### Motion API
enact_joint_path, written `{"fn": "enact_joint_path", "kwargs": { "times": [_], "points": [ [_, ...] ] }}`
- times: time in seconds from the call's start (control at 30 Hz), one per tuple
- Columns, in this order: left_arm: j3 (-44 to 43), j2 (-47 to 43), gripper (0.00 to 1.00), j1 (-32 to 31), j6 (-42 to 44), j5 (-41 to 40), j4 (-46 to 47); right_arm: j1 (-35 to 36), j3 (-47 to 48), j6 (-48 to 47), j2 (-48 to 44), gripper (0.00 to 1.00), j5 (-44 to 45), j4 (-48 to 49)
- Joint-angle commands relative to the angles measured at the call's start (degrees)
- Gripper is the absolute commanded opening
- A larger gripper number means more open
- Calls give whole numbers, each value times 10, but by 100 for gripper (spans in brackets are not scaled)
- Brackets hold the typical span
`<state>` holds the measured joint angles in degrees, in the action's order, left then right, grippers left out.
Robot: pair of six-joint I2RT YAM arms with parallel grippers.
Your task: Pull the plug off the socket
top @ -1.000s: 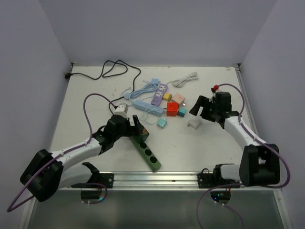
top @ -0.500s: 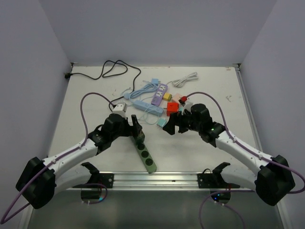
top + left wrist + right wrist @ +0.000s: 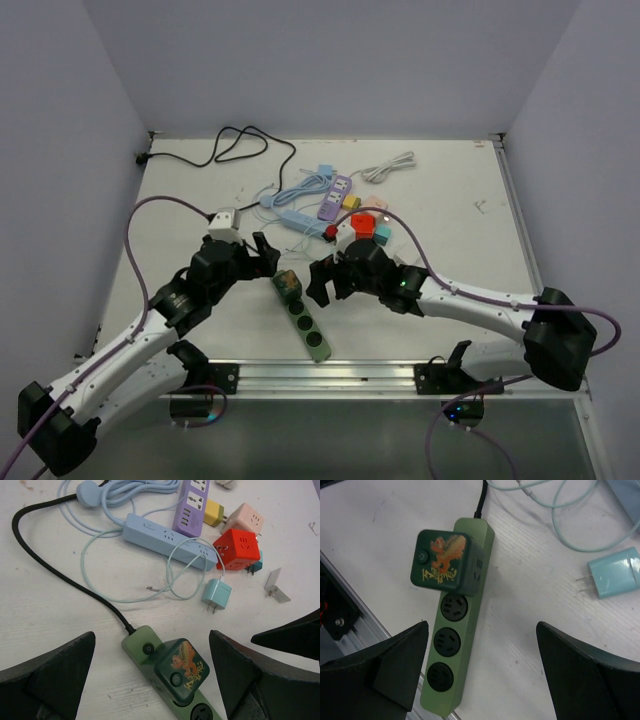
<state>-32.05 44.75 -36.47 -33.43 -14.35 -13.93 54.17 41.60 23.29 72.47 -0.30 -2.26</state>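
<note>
- Green plastic power strip [image 3: 303,320] lies on the white table [image 3: 450,200] between the two arms in the top view. A dark green cube plug [image 3: 286,283] sits in its far end.
- Orange dragon print on the cube's glossy top is legible only in the wrist views.
- Three free round sockets [image 3: 447,642] show clearly in the right wrist view.
- Left gripper [image 3: 152,635] and right gripper [image 3: 482,625] both gape wide and hold nothing, flanking the cube.
- Left wrist view cuts off the strip's near end, yet shows its black cord [image 3: 65,575] and a teal charger [image 3: 216,593].

walls [image 3: 330,60]: plain lavender | table [image 3: 455,205]: white, scuffed | rail [image 3: 330,372]: metal, near edge
</note>
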Motion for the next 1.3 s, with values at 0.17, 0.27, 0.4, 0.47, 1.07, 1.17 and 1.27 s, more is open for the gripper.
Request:
{"fn": "enact_joint_path", "kwargs": {
  "times": [0.17,0.27,0.4,0.47,1.07,1.17,1.27],
  "points": [
    [-16,-90,100,-1,-33,-59,-95,73,130,-3,111,92,115,24],
    [-22,-119,100,0,-42,-77,-117,88,158,2,146,93,134,10],
    [-27,-157,100,-1,-46,-98,-133,100,195,11,188,93,144,-5],
    [-26,-164,100,-1,-45,-103,-135,103,206,19,214,93,151,-16],
    [-10,-154,99,-1,-44,-82,-128,110,284,62,305,78,188,-104],
    [-5,-152,100,-1,-47,-75,-124,110,295,56,307,71,185,-124],
    [2,-149,100,-2,-52,-65,-116,110,299,55,298,59,178,-138]
  ]
}}
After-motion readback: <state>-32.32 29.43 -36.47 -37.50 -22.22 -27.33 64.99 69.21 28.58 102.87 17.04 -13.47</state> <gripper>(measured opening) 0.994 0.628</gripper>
